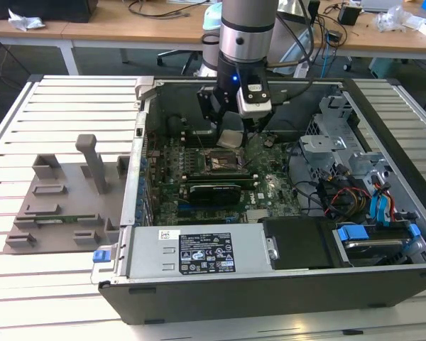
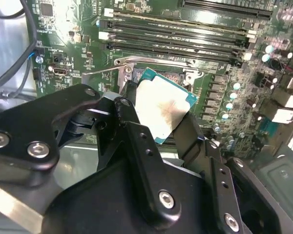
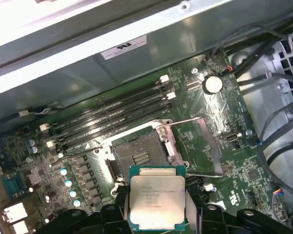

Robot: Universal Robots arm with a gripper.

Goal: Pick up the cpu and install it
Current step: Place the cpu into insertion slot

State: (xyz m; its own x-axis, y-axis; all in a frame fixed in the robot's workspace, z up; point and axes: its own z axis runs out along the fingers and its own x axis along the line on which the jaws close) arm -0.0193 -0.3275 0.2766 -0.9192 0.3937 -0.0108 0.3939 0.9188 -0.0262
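Table (image 1: 64,106): slatted, carries the open case (image 1: 270,284). The end effector (image 1: 231,133) hangs inside the case, over the board (image 3: 210,146).

Grey fixture (image 1: 64,199) on the table, outside the case, well apart from the end effector. No chip visible on it.

Socket (image 3: 139,155) on the board, below the end effector and slightly off to one side of it in the first wrist view. Its metal frame is swung open and the contact field is bare, so nothing is seated in it.

End effector closed on the cpu (image 2: 162,109). The fingers (image 2: 129,129) pinch two opposite edges and the metal top faces the wrist. In the second wrist view the plate has a brownish smear.

The cpu (image 3: 157,200) is between the fingertips, in the air, clear of the board. It looks near the socket but not touching it. In the exterior view it looks a bit tilted, though I can't tell for certain.

Progress: the pick looks done and the cpu has been carried over to the socket. The install is not done: the chip is not yet lowered into the socket or released, and the frame is not yet shut. Roughly halfway, I'd judge.
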